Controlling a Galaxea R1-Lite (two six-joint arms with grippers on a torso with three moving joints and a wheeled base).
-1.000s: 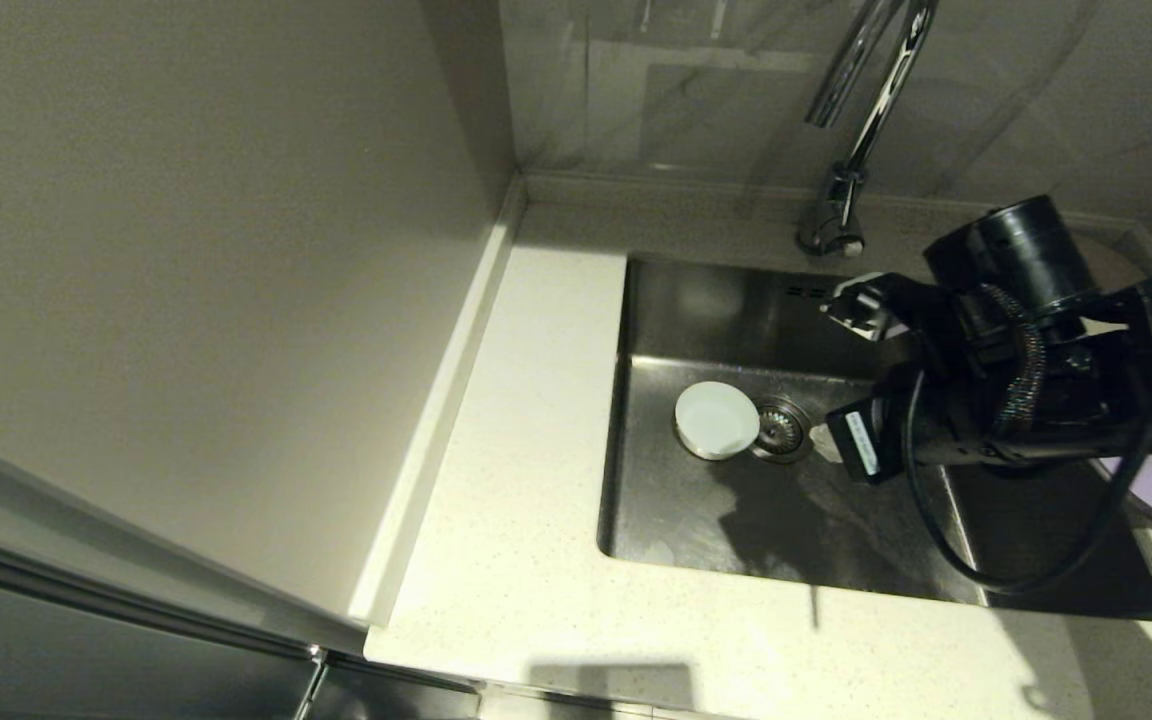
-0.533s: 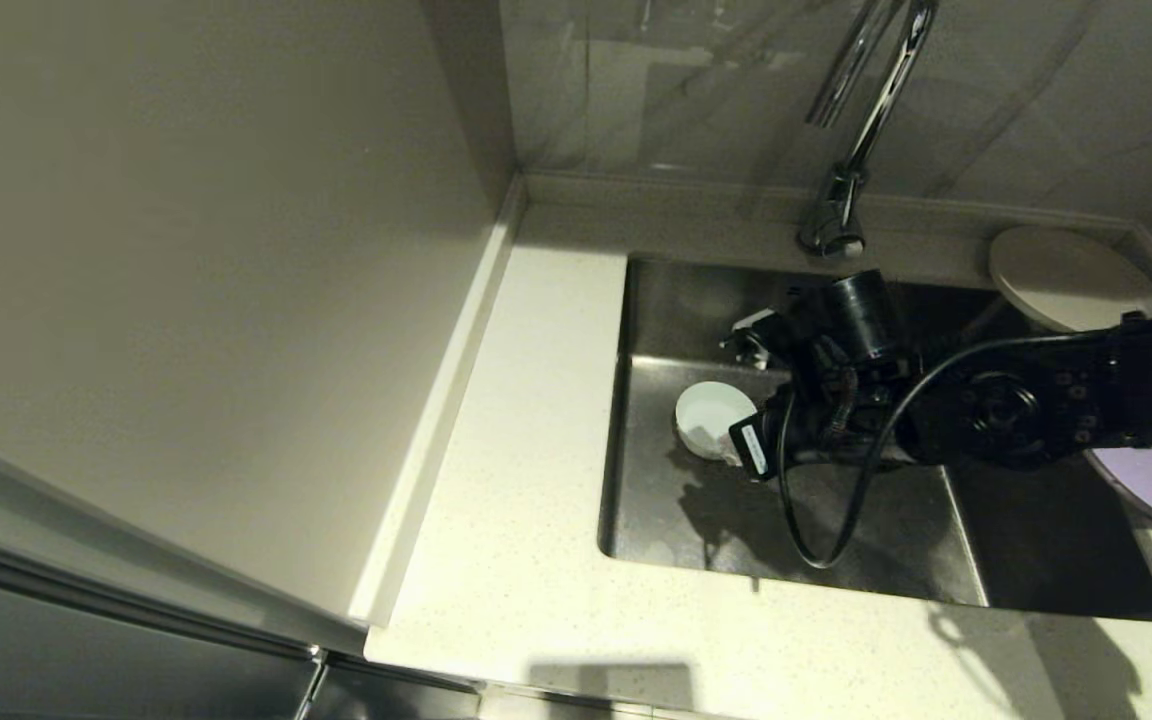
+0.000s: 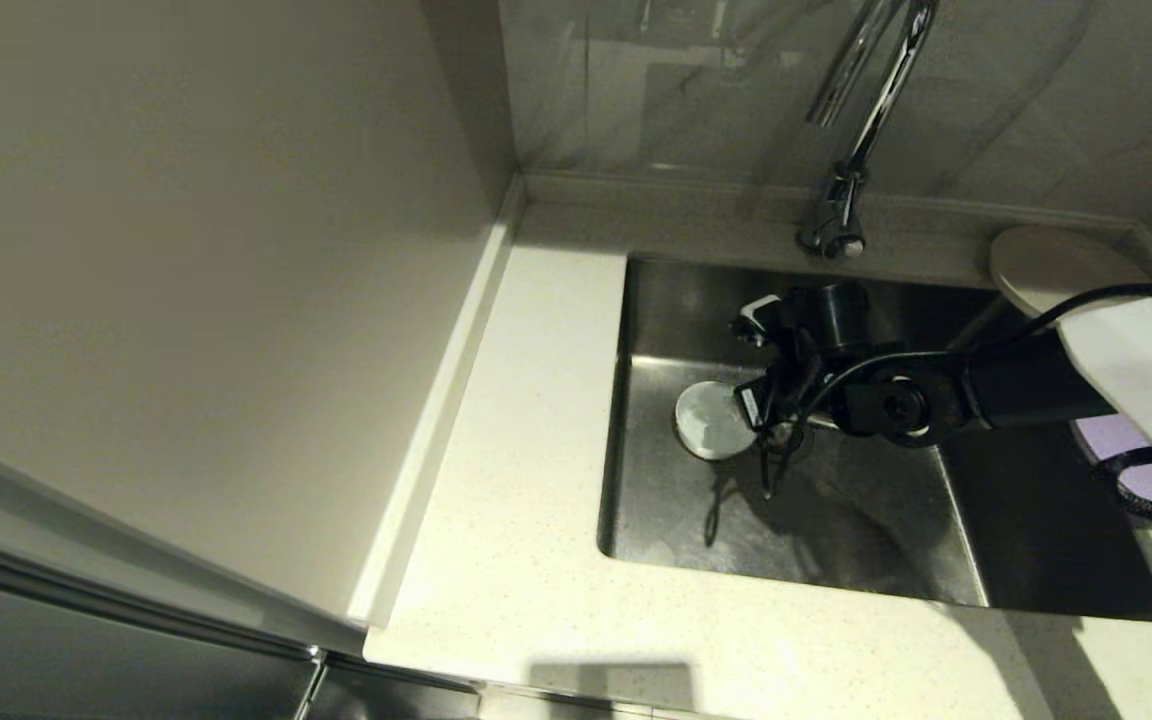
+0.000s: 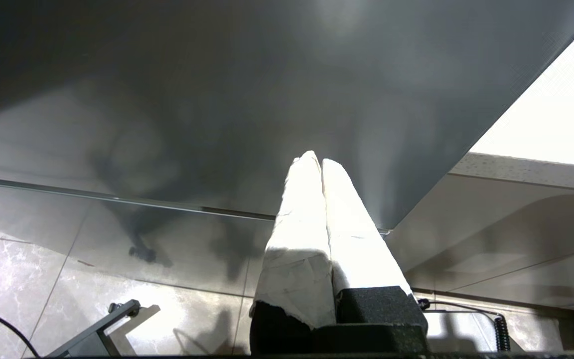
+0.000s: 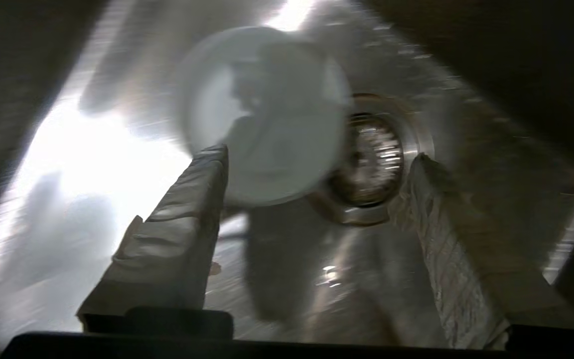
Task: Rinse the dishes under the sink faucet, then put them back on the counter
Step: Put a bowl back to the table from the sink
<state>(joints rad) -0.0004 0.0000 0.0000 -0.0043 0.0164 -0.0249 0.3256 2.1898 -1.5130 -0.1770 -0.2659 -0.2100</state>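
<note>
1. Reaching down into the sink [image 3: 866, 540], the right gripper [image 5: 317, 164] hangs low over the basin floor, fingers spread wide with nothing between them; one finger [image 5: 177, 234] sits at the rim of the small white bowl [image 3: 709, 420], the other finger beside the round strainer drain [image 5: 369, 159].
2. Small white bowl: on the sink floor, left of the drain and just beside it, partly hidden by the right wrist in the head view.
3. Beige plate [image 3: 1046, 262]: on the counter at the back right corner of the sink, partly covered by the right arm.
4. Lavender plate [image 3: 1126, 455]: at the right edge of the sink, mostly hidden under the arm's white casing.
5. Faucet [image 3: 841, 190]: chrome gooseneck rising from the counter behind the sink, base near the back rim.
6. Counter [image 3: 526, 480]: off-white speckled worktop around the sink, raised edge along the wall.
7. Left gripper [image 4: 322, 164]: out of the head view, parked below counter level; its 2 white fingers are pressed together, holding nothing.
</note>
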